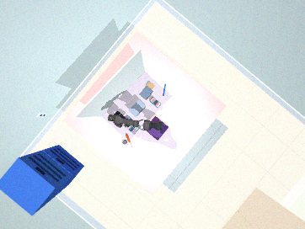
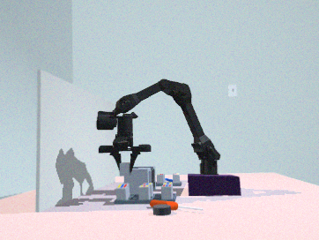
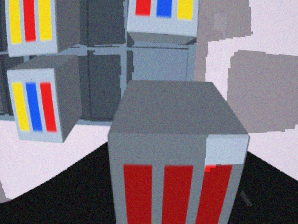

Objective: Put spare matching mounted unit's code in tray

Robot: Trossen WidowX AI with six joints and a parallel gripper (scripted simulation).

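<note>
My gripper (image 2: 126, 164) (image 3: 170, 147) is shut on a grey spare block with three red stripes (image 3: 176, 163) (image 2: 126, 169), held just above the grey rack (image 3: 107, 90). A taller grey unit (image 2: 142, 177) stands right beside the gripper. The dark purple block (image 2: 213, 184) lies to the right, under the arm's base. The unit's printed code is not visible.
A white upright panel (image 2: 57, 132) stands left of the rack. An orange screwdriver (image 2: 164, 202) (image 1: 127, 137) and a dark puck (image 2: 161, 210) lie in front. A blue pen (image 1: 164, 89) lies behind. A blue crate (image 1: 38, 177) sits off the mat.
</note>
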